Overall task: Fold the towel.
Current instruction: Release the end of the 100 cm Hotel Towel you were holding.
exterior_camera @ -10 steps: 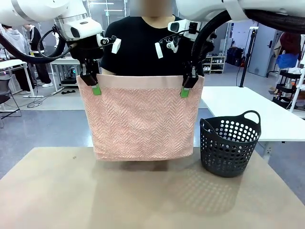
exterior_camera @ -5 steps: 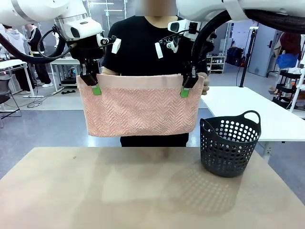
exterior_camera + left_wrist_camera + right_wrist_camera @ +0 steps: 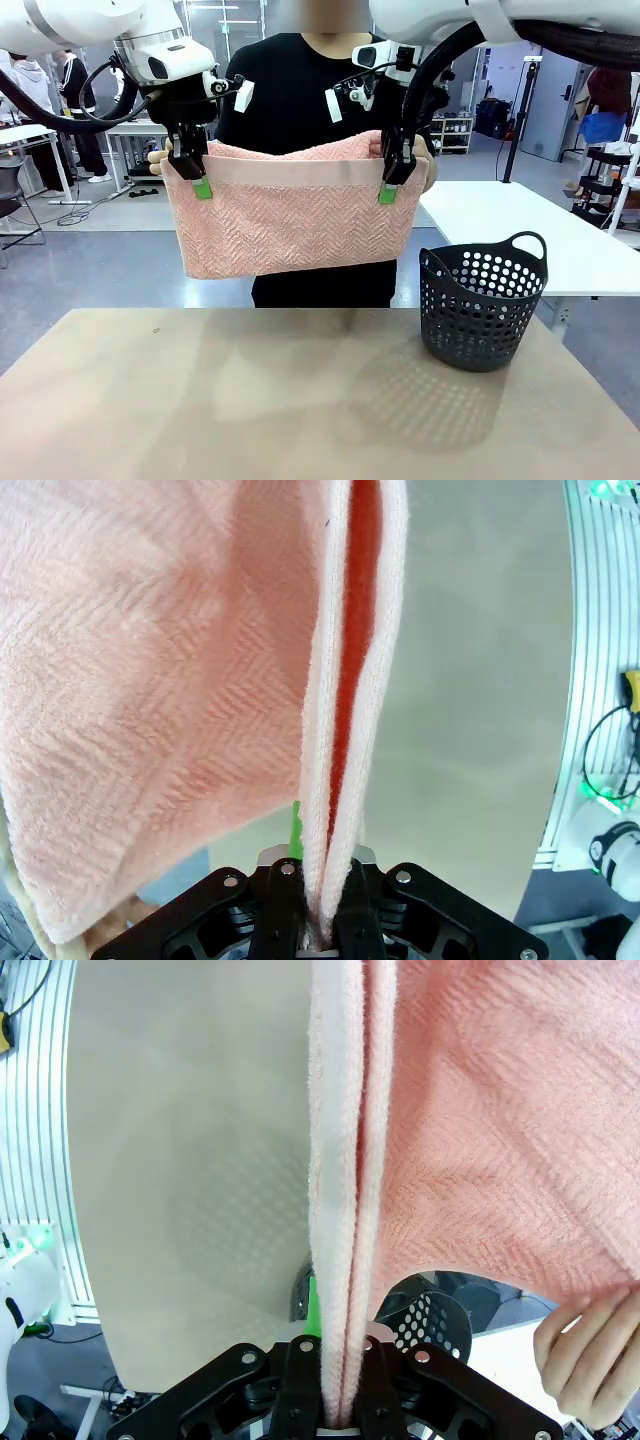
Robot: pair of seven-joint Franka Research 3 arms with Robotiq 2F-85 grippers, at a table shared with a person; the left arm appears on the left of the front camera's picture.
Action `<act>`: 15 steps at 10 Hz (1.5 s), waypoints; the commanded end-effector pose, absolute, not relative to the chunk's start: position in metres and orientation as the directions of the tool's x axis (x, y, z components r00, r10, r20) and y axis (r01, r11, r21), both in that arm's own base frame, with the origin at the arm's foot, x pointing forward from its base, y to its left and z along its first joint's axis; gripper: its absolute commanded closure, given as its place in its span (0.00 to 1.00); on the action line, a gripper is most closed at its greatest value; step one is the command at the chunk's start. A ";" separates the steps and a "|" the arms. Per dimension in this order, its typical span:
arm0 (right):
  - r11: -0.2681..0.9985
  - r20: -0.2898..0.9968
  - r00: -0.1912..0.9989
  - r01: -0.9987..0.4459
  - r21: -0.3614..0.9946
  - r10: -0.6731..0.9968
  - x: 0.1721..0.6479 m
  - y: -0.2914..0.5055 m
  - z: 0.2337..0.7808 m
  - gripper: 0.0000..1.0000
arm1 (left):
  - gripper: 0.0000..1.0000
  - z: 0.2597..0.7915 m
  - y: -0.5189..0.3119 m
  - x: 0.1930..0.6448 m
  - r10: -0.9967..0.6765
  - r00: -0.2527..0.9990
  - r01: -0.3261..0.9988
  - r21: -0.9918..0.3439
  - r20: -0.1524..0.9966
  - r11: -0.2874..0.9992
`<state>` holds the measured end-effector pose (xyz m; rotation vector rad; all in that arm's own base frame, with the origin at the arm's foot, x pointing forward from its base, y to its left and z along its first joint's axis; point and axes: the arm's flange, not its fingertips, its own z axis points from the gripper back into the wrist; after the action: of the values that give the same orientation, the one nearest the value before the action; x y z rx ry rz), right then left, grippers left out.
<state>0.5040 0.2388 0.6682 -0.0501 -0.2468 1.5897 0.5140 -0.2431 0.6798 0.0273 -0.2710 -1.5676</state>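
Observation:
The salmon-pink towel point(image 3: 290, 215) hangs in the air above the table, doubled over into a short wide band. My left gripper point(image 3: 198, 180) is shut on its upper left corner and my right gripper point(image 3: 390, 184) is shut on its upper right corner. Behind the towel, a person's hands point(image 3: 425, 160) hold the raised far layer up beside my fingers. In the left wrist view the towel point(image 3: 200, 680) runs up from my shut left gripper point(image 3: 318, 935). In the right wrist view the towel point(image 3: 470, 1130) rises from my shut right gripper point(image 3: 340, 1410), with the person's fingers point(image 3: 590, 1360) at the lower right.
A dark perforated basket point(image 3: 482, 300) stands on the tan table point(image 3: 300, 400) at the right, below my right gripper. A person in a black shirt stands at the far side, close behind the towel. A white table point(image 3: 520, 230) lies beyond the basket.
The towel's lower edge has been lifted up behind by the person, from hanging long to doubled at my grippers. Both grippers stayed shut and nearly still.

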 end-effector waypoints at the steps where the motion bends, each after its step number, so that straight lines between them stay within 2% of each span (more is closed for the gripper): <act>1: -0.023 0.119 -0.046 -0.981 -0.192 0.992 0.504 0.237 0.669 1.00 | 1.00 0.681 -0.242 0.514 -0.988 -0.022 0.981 0.192 0.151 0.007; 15: -0.023 0.119 -0.046 -0.981 -0.192 0.992 0.504 0.237 0.669 1.00 | 1.00 0.681 -0.242 0.514 -0.988 -0.022 0.981 0.192 0.151 0.007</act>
<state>0.5038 0.2392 0.6682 -0.0500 -0.2469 1.5905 0.5136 -0.2440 0.6801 0.0273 -0.2717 -1.5693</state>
